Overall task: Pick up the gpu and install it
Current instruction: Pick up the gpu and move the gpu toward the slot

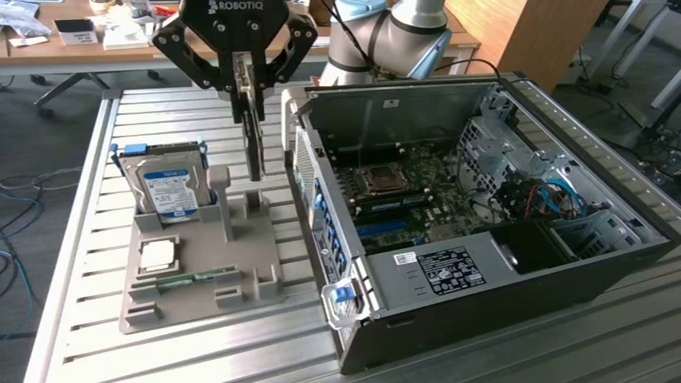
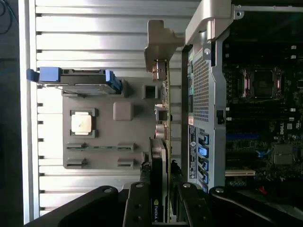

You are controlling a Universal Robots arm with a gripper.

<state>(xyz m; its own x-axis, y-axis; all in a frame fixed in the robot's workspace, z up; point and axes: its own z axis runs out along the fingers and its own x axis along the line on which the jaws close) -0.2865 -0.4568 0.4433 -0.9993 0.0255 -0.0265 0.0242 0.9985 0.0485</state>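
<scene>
**Item 1. Gpu** (image 1: pixel 255 148): thin, flat, dark expansion card with a tan edge and a grey metal end bracket (image 2: pixel 158 42). It is held on edge, upright, over the grey moulded holder (image 1: pixel 181 307) and just beside the outer wall of the case. The thin edge-on pose suits both the holder's narrow upright posts and a slot on the board. Whether its lower end is clear of the posts cannot be told.

**Item 2. Hand** (image 1: pixel 249 96): black, two-fingered, pointing down. It is closed narrow on the flat faces of the gpu near its top, one finger on each side. Gripping the broad faces keeps the card from swinging and leaves the lower edge free.

**Item 3. Holder contents:**
- A silver hard drive with a blue-and-white label (image 1: pixel 171 187) stands on edge in blue rails.
- A square silver processor chip (image 1: pixel 158 254) lies flat in its recess.
- A narrow green memory stick (image 1: pixel 197 279) stands on edge in slotted holders.

Each part has its own seat, so they stay well apart and easy to reach.

**Item 4. Case** (image 1: pixel 596 263): black desktop tower laid on its side with the panel off. The green mainboard (image 1: pixel 415 183) faces up, so it is open from above.

**Item 5. Surface** (image 1: pixel 85 335): slatted aluminium, carrying the holder and the case side by side.
</scene>
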